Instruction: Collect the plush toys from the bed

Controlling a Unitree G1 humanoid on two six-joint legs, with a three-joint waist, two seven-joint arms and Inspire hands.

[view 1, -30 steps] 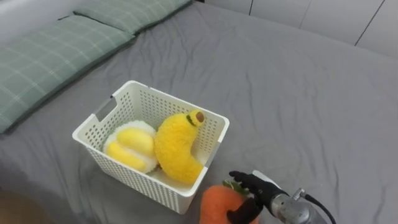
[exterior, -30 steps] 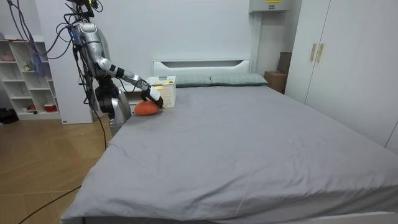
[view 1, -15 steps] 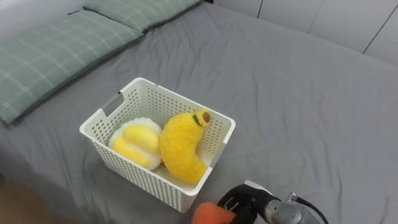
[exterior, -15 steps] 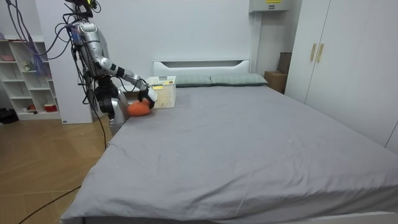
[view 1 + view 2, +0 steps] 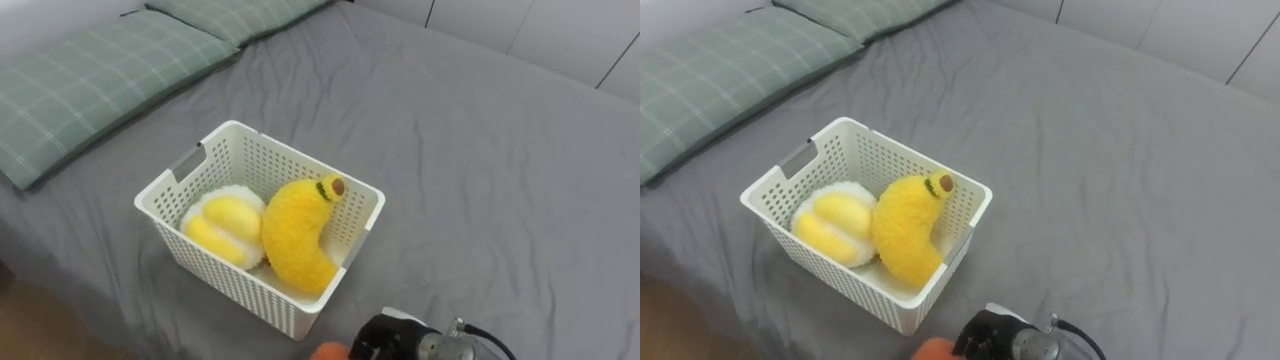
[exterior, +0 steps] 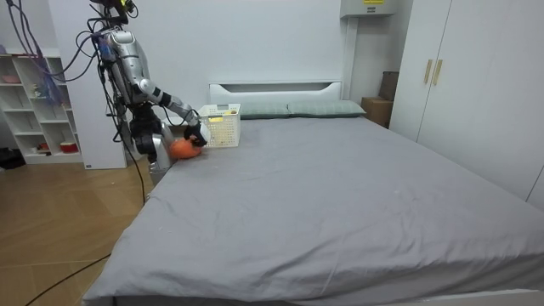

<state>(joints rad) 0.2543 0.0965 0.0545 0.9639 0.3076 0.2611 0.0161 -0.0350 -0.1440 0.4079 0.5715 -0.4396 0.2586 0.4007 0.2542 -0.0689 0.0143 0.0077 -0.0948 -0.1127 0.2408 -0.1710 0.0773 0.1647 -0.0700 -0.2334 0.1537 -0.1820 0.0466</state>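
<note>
Bottom edge of the eye views: dark right hand [image 5: 392, 340], fingers closed, by the look of it, on a round orange plush toy [image 5: 328, 352] largely cut off by the frame. Up and to the left, just beside hand and toy, the near corner of a white perforated plastic basket [image 5: 220, 275] resting on the grey bed sheet [image 5: 480, 180]. Inside, a curved yellow plush banana [image 5: 295, 235], long axis running from upper right down the basket's right side, touching a round yellow-and-white plush slice [image 5: 225, 220] at the left. Toys soft, fuzzy, squashable; basket stiff, walls gridded with holes. Likely calls for lifting the orange toy up-left over the near rim into scant free room. Green checked pillows [image 5: 80, 90] at upper left. In the room view, standing at the bedside near the headboard, toy held by the mattress edge, short of the basket.
</note>
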